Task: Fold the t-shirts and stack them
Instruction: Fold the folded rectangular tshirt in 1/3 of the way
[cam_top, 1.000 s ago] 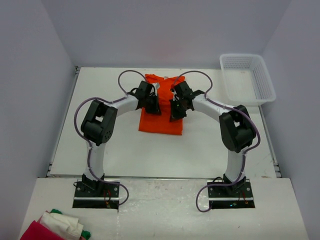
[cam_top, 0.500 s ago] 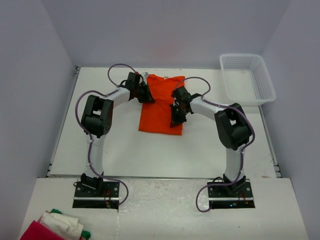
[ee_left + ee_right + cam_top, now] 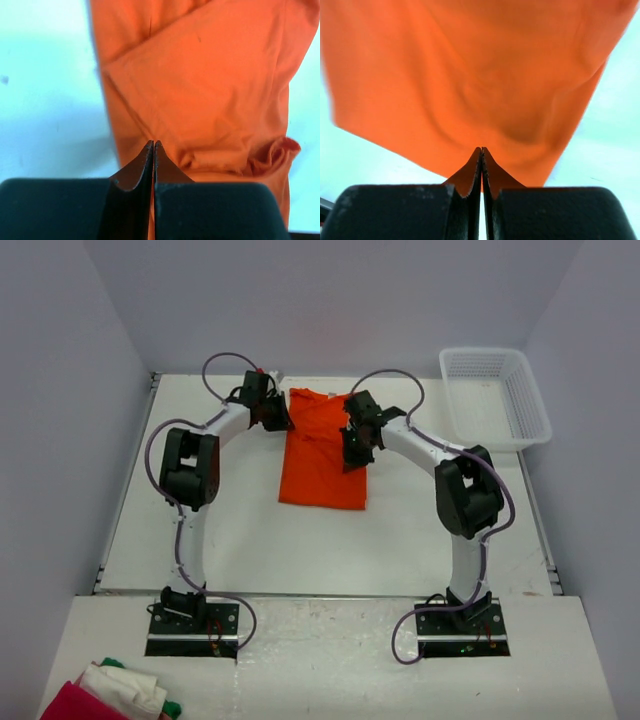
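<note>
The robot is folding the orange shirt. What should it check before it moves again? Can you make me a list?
1. Left gripper grips the orange t-shirt: not ok, its fingers are shut with no cloth between them.
2. Right gripper grips it too: not ok, it is shut empty with orange cloth beneath its tips.
3. Shirt lies smooth: not ok, a bunched lump shows in the left wrist view.
4. White basket is out of the way: ok, it sits apart at the far right.
5. Folded edges line up: cannot tell, the arms cover part of the shirt.
</note>
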